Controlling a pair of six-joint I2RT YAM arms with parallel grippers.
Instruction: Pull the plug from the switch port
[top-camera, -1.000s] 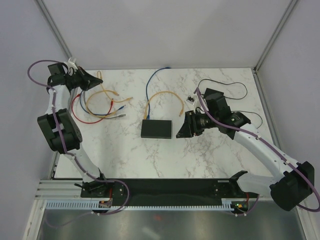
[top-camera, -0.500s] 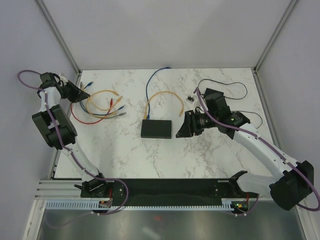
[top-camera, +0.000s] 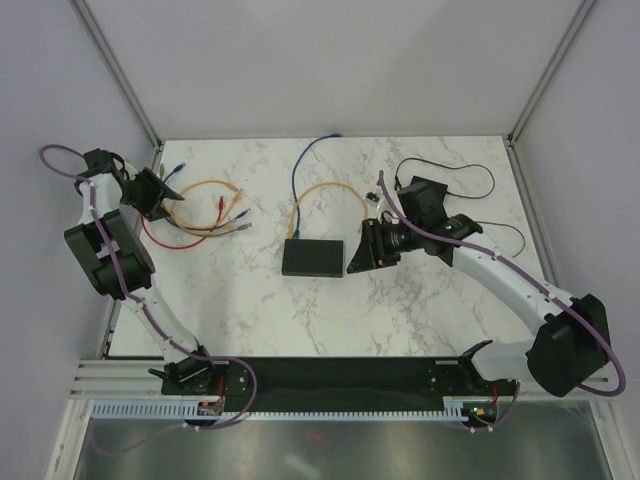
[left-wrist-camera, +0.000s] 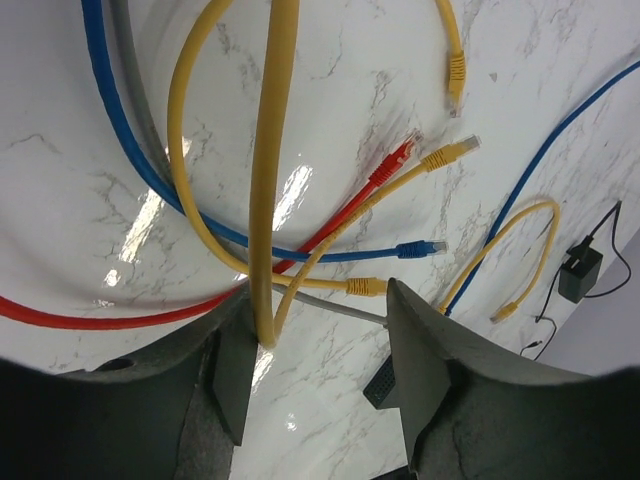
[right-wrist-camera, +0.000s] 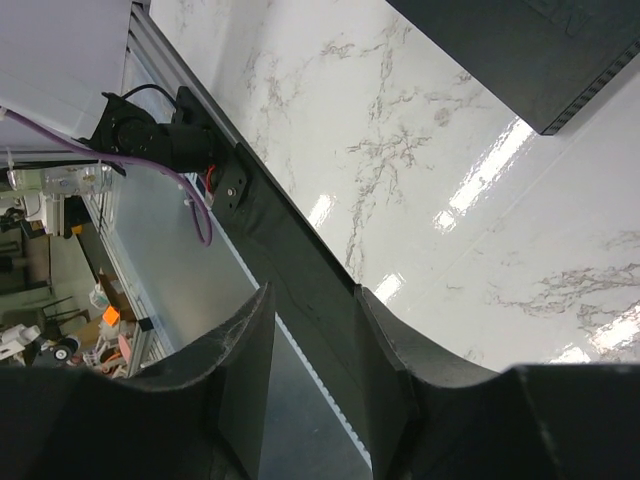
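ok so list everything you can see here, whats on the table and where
switch: one, black, middle of the table
yellow cable: one, yellow, loops from the switch's far edge, free end to its right
blue cable: one, blue, from the switch's far edge to the back of the table
loose cables: a pile, yellow, red, blue and grey, left side; exact count unclear
adapter: one, black, far right, with a thin black cord
table: one, white marble
left gripper: black, open, over the pile, a yellow cable between its fingers
right gripper: black, open, empty, at the switch's right end
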